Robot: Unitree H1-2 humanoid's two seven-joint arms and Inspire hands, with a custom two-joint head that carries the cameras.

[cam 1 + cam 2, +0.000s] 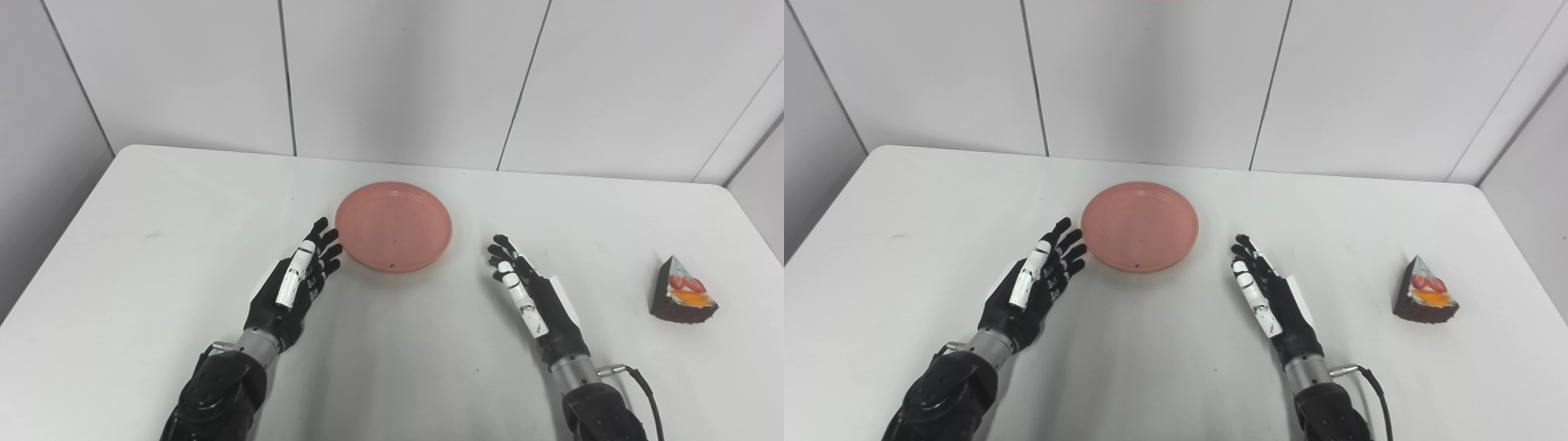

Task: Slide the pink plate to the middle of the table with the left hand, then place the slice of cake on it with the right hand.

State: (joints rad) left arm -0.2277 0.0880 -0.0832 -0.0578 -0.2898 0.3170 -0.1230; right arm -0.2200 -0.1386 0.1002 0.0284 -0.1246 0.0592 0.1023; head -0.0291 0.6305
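The pink plate (395,225) was round and shallow with a low raised rim. It lay flat and empty on the white table (153,257), near the table's middle. The slice of cake (682,293) was a dark wedge topped with red and orange fruit. It stood upright, well apart from the plate, near the table's right edge.

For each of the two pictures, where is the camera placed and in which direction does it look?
Left eye view: on the robot's head, left side, looking down and forward at the white table; both forearms rise from the bottom edge, left hand and right hand open.
Right eye view: beside it on the head, slightly to the right, same downward look; the same arms and hands show.
Shared: the pink plate between the hands, the slice of cake far right, and the panelled wall behind.
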